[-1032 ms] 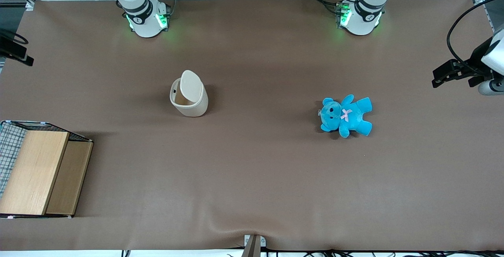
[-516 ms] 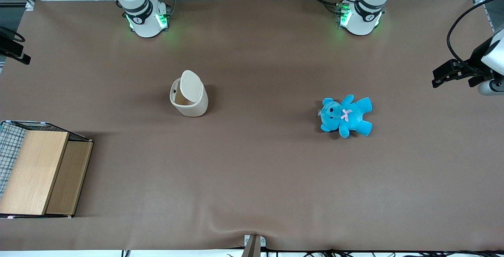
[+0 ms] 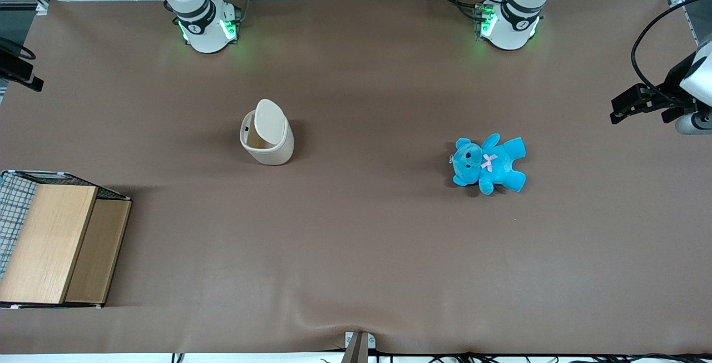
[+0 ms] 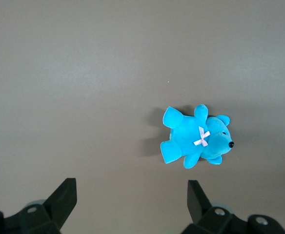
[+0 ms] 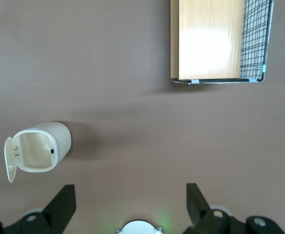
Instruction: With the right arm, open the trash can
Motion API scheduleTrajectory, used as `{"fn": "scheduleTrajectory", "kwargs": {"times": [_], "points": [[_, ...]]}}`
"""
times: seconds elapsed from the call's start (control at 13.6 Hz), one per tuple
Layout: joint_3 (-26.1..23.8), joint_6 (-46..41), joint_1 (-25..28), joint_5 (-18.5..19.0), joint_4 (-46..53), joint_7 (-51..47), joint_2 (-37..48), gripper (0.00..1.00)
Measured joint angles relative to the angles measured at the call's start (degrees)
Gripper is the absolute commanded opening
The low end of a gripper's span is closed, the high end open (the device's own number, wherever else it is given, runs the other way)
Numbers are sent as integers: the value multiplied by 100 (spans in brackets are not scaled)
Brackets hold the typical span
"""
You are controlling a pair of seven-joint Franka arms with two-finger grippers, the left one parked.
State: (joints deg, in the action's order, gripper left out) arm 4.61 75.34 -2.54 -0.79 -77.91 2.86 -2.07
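The cream-white trash can [image 3: 268, 145] stands upright on the brown table. Its flip lid [image 3: 270, 120] is raised and the tan inside shows. In the right wrist view the trash can [image 5: 41, 146] shows from above with its mouth uncovered and its lid [image 5: 9, 160] swung out to the side. My right gripper [image 5: 130, 202] is open and empty, with its black fingers [image 5: 63, 201] wide apart. It hangs high above the table and well away from the can. In the front view only part of the gripper [image 3: 19, 71] shows, at the working arm's end of the table.
A wood-topped wire basket [image 3: 53, 240] sits at the working arm's end, nearer the front camera than the can; it also shows in the right wrist view [image 5: 215, 41]. A blue teddy [image 3: 488, 163] lies toward the parked arm's end, seen too in the left wrist view [image 4: 196, 141].
The right gripper has barely moved. The trash can, lid, teddy and basket have not moved.
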Motion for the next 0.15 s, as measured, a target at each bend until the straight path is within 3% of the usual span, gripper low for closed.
{"fn": "scheduleTrajectory", "kwargs": {"times": [0.15], "points": [[0, -1, 0, 0, 0, 0, 0, 100]]}}
